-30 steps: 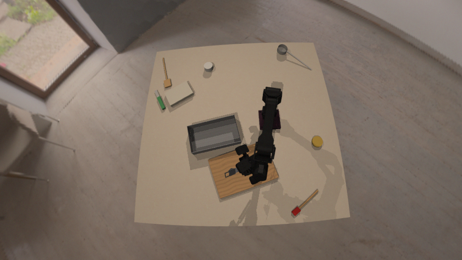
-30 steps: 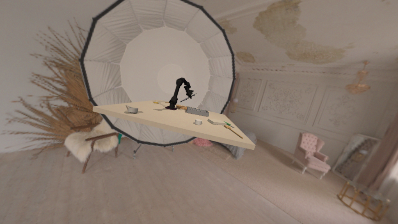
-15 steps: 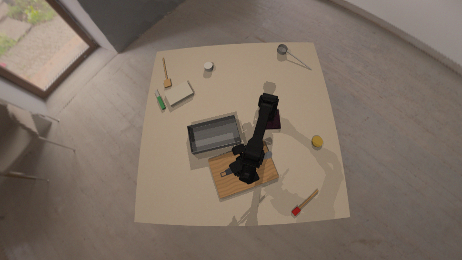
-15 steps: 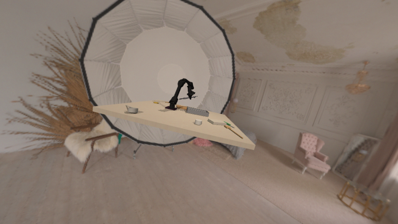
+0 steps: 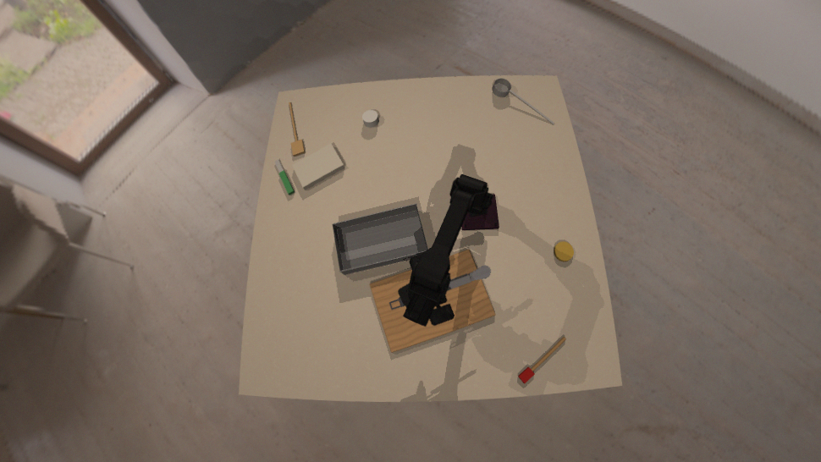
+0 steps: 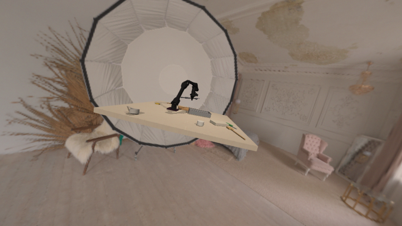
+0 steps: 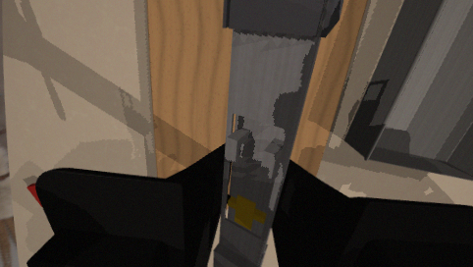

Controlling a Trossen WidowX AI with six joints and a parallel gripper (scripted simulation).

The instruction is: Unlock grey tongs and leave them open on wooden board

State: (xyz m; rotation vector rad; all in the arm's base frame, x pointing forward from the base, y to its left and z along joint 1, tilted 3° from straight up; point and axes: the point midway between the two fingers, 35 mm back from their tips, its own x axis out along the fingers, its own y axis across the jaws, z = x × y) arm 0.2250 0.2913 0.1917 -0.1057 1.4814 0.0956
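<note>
The grey tongs point(image 5: 470, 277) point(image 6: 185, 97) point(image 7: 270, 64) hang high over the wooden board point(image 5: 402, 335) point(image 7: 186, 74), close to level. A small loop shows at their left end in the top view, and a rounded tip at the right end. My gripper point(image 5: 423, 305) point(image 6: 192, 98) point(image 7: 247, 151) is shut on the tongs, with a finger on each side. A yellow piece shows on them between the fingers in the wrist view. The arm hides their middle in the top view, and I cannot tell if they are locked. The roasting tin point(image 5: 338, 248) point(image 6: 199, 112) stands beside the board with nothing across it.
A red spatula point(image 5: 526, 375) and yellow disc point(image 5: 564, 250) lie to the right of the board in the top view. A pale block point(image 5: 318, 166), green-handled tool point(image 5: 284, 178), wooden spatula point(image 5: 296, 147), white cup point(image 5: 370, 118) and long-handled pan point(image 5: 501, 87) are farther back.
</note>
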